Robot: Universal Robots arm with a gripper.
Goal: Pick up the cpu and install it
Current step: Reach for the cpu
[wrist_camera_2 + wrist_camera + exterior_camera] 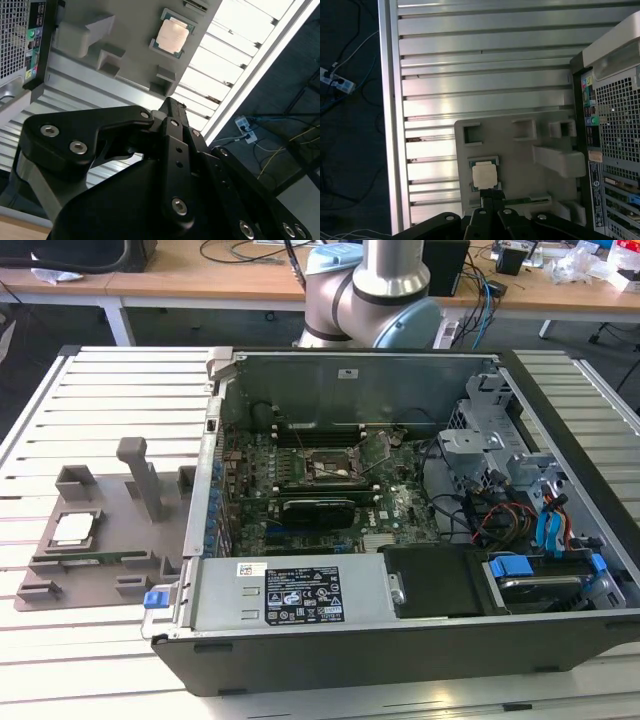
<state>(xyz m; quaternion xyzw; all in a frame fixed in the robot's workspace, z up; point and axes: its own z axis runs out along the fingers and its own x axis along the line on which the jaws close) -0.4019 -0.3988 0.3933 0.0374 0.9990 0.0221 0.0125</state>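
Note:
The cpu (72, 528) is a small square chip with a pale metal top. It lies flat in a recess of the grey tray (118, 540) on the slatted table, at the exterior view's left. Both wrist views look down on it from well above: cpu (172, 35), cpu (485, 175). My gripper (491, 194) hangs above the tray (520, 150), its black fingertips (172, 106) pressed together with nothing between them. The open computer case (400, 500) holds the motherboard with the black cpu socket (328, 466), its metal frame raised.
A thin green memory stick (95, 558) lies in the tray near the cpu. Grey posts (145, 475) stand up from the tray. The case's rear wall (615, 125) borders the tray. The arm's base (375, 290) stands behind the case. Cables lie on the floor (340, 80).

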